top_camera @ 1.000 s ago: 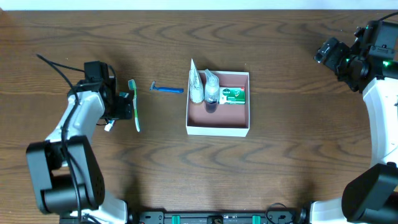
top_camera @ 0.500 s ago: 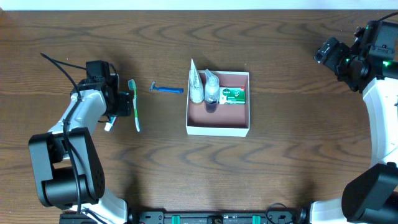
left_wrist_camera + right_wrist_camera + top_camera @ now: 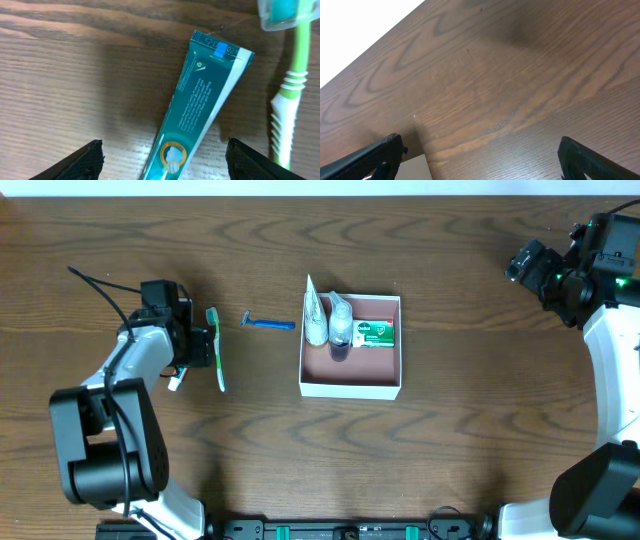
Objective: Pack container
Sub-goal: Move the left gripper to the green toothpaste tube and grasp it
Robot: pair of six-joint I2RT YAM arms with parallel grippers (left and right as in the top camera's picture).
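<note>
One container (image 3: 350, 389), square so no real long axis, sits mid-table (image 3: 480, 430), sides parallel to the table edges, open face up, pink-brown floor bare in the near half. Three items crowd the far half: a white tube (image 3: 314, 310) on end against the left wall with its tip above the rim, a small bottle (image 3: 340, 322) touching it, and a soap box (image 3: 374, 333) lying flat, long axis left-right. The bottle's base is hard to make out. A razor (image 3: 268, 324) lies near the container's far-left corner; a toothbrush (image 3: 216, 350) lies further left, long axis near-far. The left gripper (image 3: 190, 345) is just beside it and hides a toothpaste tube (image 3: 200, 110) from overhead. In the left wrist view the tube runs diagonally, its cap end cut off at the bottom; the jaws stand wide, one finger on each side, gaps both sides, gripping nothing. The right gripper (image 3: 482, 155) is well apart at the far right, jaws wide, nothing between, only the fingertips in view. A pale corner (image 3: 415, 169) is cut off there; cannot tell what it is.
</note>
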